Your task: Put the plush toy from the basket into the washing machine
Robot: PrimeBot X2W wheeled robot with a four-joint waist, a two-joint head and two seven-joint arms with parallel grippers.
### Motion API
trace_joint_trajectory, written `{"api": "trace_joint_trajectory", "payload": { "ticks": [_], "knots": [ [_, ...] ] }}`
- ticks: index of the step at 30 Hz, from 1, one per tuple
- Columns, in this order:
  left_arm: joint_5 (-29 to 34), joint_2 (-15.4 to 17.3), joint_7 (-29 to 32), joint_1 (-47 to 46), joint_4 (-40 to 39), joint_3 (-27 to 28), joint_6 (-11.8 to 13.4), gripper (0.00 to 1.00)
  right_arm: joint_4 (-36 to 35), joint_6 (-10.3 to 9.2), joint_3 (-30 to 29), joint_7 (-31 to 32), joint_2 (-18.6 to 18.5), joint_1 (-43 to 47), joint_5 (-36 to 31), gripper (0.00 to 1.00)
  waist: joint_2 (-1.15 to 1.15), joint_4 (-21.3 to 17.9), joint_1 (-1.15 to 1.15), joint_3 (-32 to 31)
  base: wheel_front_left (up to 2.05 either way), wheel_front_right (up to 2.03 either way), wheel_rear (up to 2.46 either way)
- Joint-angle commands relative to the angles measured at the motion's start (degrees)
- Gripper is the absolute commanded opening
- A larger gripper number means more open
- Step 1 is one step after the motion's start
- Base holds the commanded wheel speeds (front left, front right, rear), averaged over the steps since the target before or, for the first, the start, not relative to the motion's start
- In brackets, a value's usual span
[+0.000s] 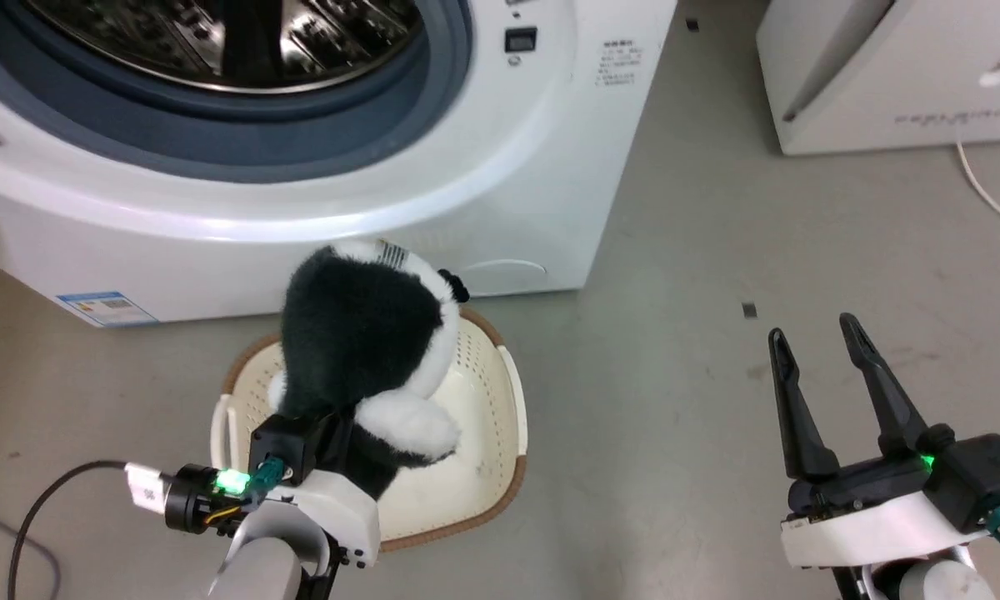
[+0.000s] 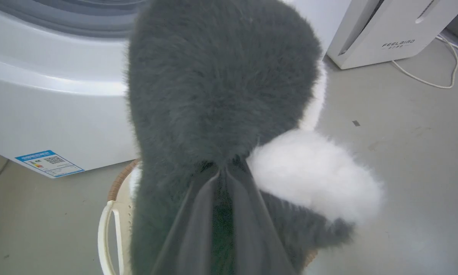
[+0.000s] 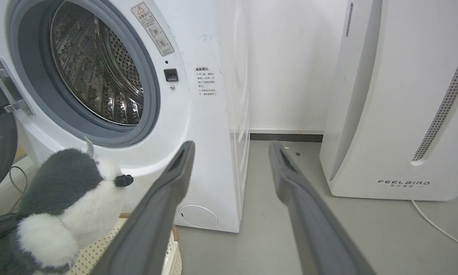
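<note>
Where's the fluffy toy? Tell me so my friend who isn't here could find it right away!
Find the big white washing machine. On the floor right before it sits a cream basket, and the left gripper holds the plush toy up over it. It's the only furry thing there: black back, fluffy white patches.

White slanted appliance [image 1: 892,75], upper right of the head view, lettered FEELBIRD on its lower front, standing on the grey floor [image 1: 717,433]. White cord [image 1: 979,187] trails over the floor just beside it. Small dark mark [image 1: 748,310], centre right. Black cable [image 1: 42,508] curves through the lower left corner. Right wrist view: white wall [image 3: 290,65] with dark skirting [image 3: 286,136] behind.
</note>
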Motion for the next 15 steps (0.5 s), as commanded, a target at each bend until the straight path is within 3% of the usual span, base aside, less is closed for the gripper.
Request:
{"api": "trace_joint_trajectory", "payload": {
  "ticks": [1, 15],
  "knots": [
    [0.64, -0.17, -0.32, 1.9, -3.62, 0.94, -0.07, 0.0, 0.15, -0.05, 0.13, -0.25, 0.16, 1.01, -0.62, 1.0, 0.0, 1.05, 0.01, -1.94, 0.0, 0.0, 0.0],
    [3.43, 1.27, -0.32, 3.83, -21.57, 7.43, -1.17, 0.0, -0.72, -0.05, 0.79, -0.25, 0.16, 1.55, -0.06, 1.0, 0.0, -0.93, 0.01, -1.5, 0.0, 0.0, 0.0]
  ]
}}
